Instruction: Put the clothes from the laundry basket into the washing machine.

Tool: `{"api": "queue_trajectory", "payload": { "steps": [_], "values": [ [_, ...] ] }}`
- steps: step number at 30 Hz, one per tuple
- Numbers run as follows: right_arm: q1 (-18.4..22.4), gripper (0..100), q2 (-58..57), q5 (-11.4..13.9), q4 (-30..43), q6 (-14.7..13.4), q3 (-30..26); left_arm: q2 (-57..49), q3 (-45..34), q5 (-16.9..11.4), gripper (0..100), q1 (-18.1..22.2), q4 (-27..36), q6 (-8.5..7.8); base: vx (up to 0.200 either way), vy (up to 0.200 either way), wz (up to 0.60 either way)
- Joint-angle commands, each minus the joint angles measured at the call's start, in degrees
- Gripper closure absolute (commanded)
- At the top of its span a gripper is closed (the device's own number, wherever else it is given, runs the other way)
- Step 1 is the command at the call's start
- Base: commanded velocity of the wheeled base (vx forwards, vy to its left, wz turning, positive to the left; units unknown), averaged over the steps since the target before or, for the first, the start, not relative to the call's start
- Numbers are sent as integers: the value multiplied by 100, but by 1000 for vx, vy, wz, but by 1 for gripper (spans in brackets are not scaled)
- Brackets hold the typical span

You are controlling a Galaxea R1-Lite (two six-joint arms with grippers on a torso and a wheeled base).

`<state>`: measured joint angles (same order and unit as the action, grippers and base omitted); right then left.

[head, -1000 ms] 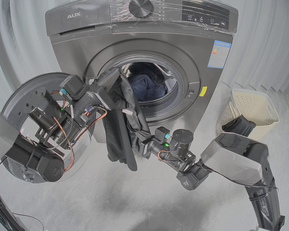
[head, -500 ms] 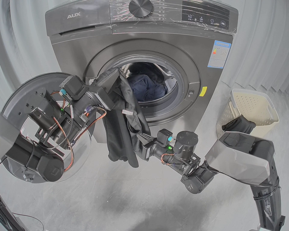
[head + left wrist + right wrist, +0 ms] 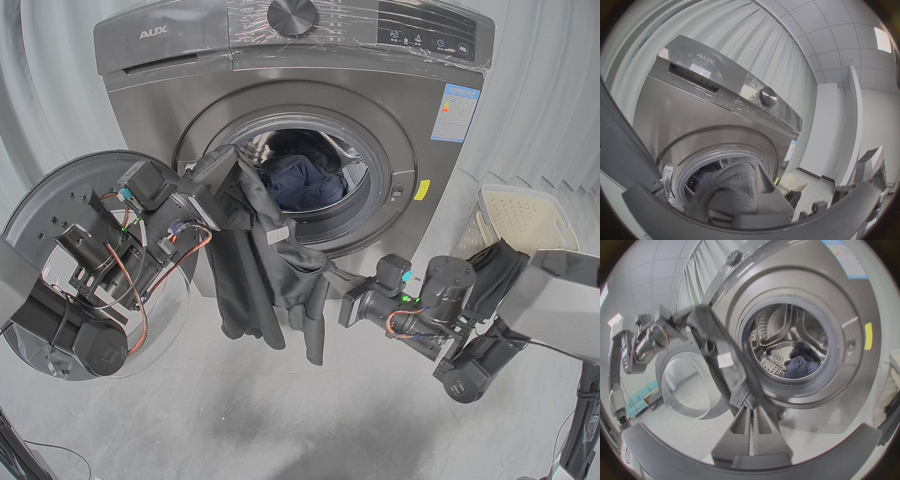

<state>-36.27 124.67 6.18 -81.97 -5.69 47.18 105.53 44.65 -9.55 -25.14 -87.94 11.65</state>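
Observation:
A dark grey garment (image 3: 259, 262) hangs in front of the washing machine (image 3: 294, 81), stretched between both grippers. My left gripper (image 3: 220, 164) is shut on its upper end at the left rim of the open drum mouth (image 3: 375, 187); the cloth (image 3: 731, 187) bunches between its fingers. My right gripper (image 3: 334, 275) is shut on the garment's other end (image 3: 742, 396), low and right of the drum mouth. A navy garment (image 3: 300, 181) lies inside the drum (image 3: 800, 365). The cream laundry basket (image 3: 531, 225) stands at the right with dark cloth (image 3: 497, 275) draped over its rim.
The round glass door (image 3: 69, 262) stands swung open at the left, behind my left arm. Grey floor (image 3: 250, 406) spreads in front of the machine. Pale curtains (image 3: 544, 94) hang behind it.
My right gripper has pulled its end of the dark garment to the right and slightly up, spreading the cloth out. My left gripper has shifted a little left and kept its hold.

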Motion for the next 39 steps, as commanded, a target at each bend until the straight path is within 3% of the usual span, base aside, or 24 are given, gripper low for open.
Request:
{"api": "queue_trajectory", "payload": {
  "steps": [1,6,11,19,39],
  "values": [
    [445,100,-989,-3,14,7,-429,-68,-247,-21,100,114,-30,4,0,0,0],
    [735,100,-1481,-152,-56,-55,-358,-314,-554,-91,100,123,-30,12,0,0,0],
    [814,100,-2052,-170,-161,-134,-613,-507,-783,-83,100,70,-30,74,0,0,0],
    [911,100,-2272,-170,-197,-169,-499,-525,-1108,-65,100,44,-65,56,0,0,0],
    [586,100,-2826,-275,-179,-169,-174,-314,-1161,-30,100,44,-65,4,0,0,0]
  ]
}}
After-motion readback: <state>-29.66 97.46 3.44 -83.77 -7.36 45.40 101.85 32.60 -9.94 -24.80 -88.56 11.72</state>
